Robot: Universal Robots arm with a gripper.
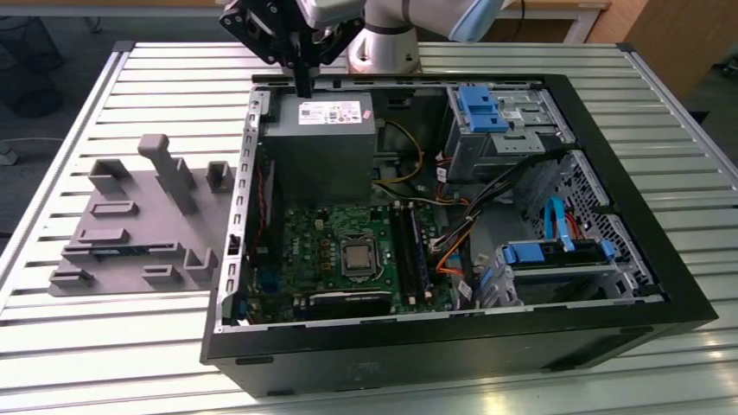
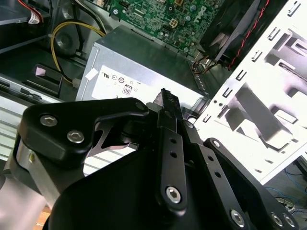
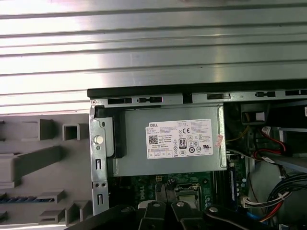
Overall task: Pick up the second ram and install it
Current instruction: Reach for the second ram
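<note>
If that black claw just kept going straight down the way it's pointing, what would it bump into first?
Most likely the grey power supply box: the gripper points down over its labelled end. Depth is unclear, so it might catch the wall of the computer case instead.

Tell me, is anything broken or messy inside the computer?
Nothing stands out. The case lies open on the table. Its cables are loose but stay inside, and the board looks whole. The ram lies straight in the gray tray. The gripper hangs over the power supply.
</note>
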